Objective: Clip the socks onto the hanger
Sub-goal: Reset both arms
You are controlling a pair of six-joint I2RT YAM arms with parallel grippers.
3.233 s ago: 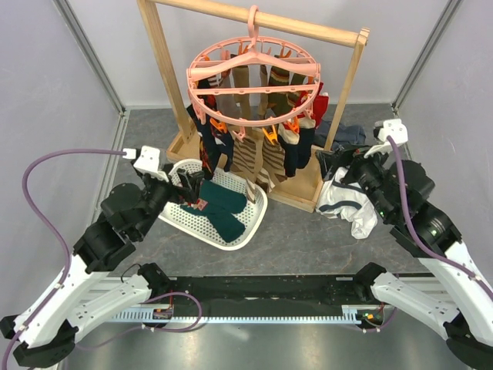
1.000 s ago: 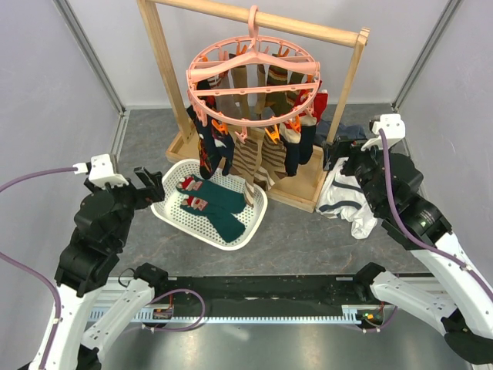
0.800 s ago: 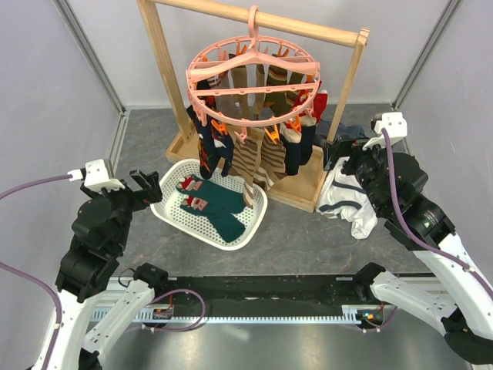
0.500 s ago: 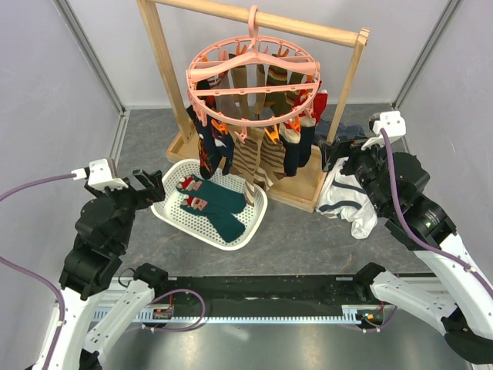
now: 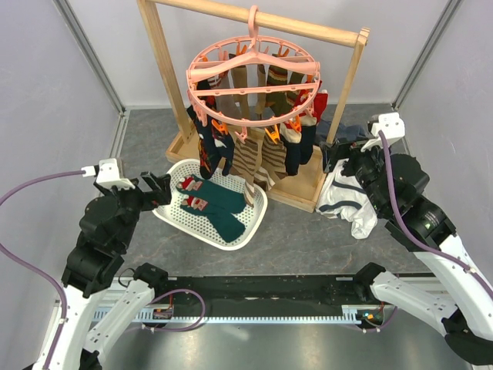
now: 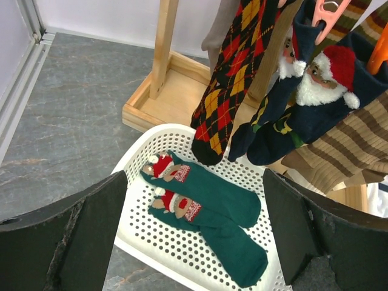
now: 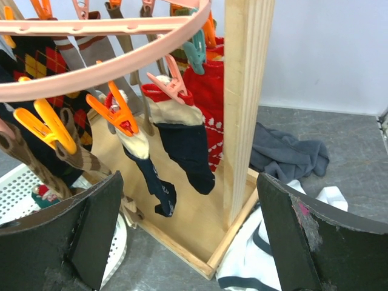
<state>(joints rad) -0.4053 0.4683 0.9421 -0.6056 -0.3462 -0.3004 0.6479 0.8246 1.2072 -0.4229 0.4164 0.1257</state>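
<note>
The pink ring hanger (image 5: 253,85) hangs by its hook from the wooden rack, with several socks clipped round it. Two dark teal socks (image 5: 219,202) with red and white figures lie in the white mesh basket (image 5: 248,231). My left gripper (image 5: 158,189) is open and empty, just left of the basket. In the left wrist view it (image 6: 194,242) frames the teal socks (image 6: 212,200). My right gripper (image 5: 333,154) is open and empty beside the rack's right post. In the right wrist view it (image 7: 188,236) faces the hanger ring (image 7: 109,27), a clipped navy sock (image 7: 188,151) and a red sock (image 7: 209,103).
The wooden rack's left post (image 7: 245,91) and base tray (image 5: 300,189) stand behind the basket. A white garment (image 5: 347,202) and a grey garment (image 7: 291,157) lie at the right. Clipped argyle and Santa socks (image 6: 236,73) hang low over the basket's far side.
My left gripper has pulled back from over the basket to its left, then edged a little back toward it. The right arm has barely moved.
</note>
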